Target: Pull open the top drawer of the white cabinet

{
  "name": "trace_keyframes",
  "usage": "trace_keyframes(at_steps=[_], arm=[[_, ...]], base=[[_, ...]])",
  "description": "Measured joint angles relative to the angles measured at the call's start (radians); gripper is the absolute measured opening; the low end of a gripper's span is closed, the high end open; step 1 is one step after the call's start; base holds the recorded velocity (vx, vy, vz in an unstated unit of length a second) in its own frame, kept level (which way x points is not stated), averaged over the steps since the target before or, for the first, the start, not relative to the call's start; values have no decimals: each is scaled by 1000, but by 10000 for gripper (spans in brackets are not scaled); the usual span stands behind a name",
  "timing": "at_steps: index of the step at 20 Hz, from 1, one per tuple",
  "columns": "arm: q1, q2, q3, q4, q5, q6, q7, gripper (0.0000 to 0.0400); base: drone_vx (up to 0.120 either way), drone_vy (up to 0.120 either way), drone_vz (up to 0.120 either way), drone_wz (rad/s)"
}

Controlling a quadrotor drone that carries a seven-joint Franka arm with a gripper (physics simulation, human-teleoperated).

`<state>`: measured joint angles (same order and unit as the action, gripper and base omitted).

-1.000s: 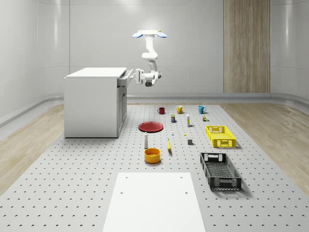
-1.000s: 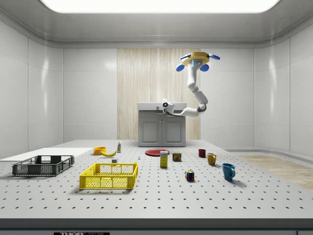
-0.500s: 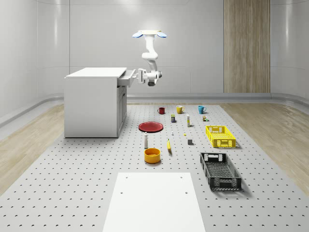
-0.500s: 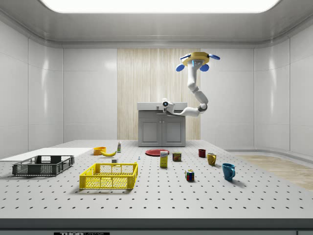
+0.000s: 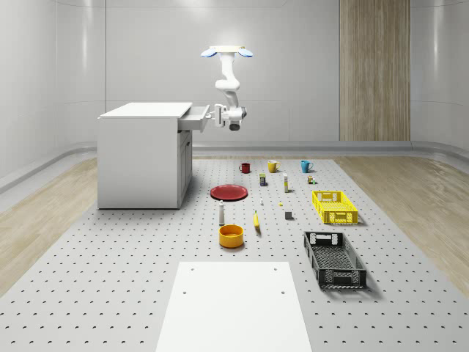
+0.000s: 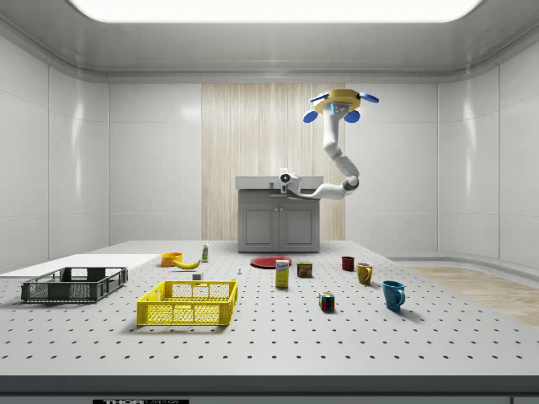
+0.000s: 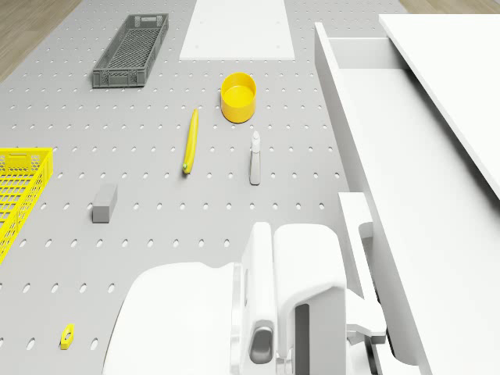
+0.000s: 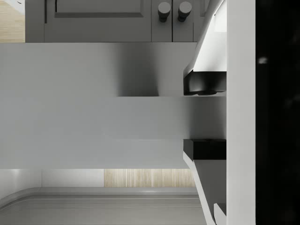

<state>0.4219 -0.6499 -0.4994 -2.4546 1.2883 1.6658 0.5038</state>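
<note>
At the cabinet's right side, the gripper, fingers clamped on the handle, holds the partly open drawer so the hovering drone can pull.

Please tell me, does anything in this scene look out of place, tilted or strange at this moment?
Only the top drawer of the white cabinet stands out: it juts out from the cabinet front, partly open, with the gripper at its front. The drone hovers above and beside the cabinet. Nothing looks spilled or damaged.
</note>
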Motion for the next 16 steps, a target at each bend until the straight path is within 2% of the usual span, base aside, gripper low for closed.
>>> trace_keyframes(at_steps=[3, 4, 6, 8, 10, 16], arm=[[-2, -1, -37, 10, -30, -27, 2, 119], [-2, -1, -50, 14, -39, -36, 3, 133], [0, -1, -72, 21, -55, -51, 4, 201], [3, -1, -90, 27, -67, -60, 4, 242], [7, -2, -104, 31, -77, -66, 5, 267], [24, -7, -132, 37, -94, -69, 8, 296]], base=[[0, 0, 0, 0], [0, 0, 0, 0], [0, 0, 0, 0], [0, 120, 0, 0], [0, 120, 0, 0], [0, 120, 0, 0]])
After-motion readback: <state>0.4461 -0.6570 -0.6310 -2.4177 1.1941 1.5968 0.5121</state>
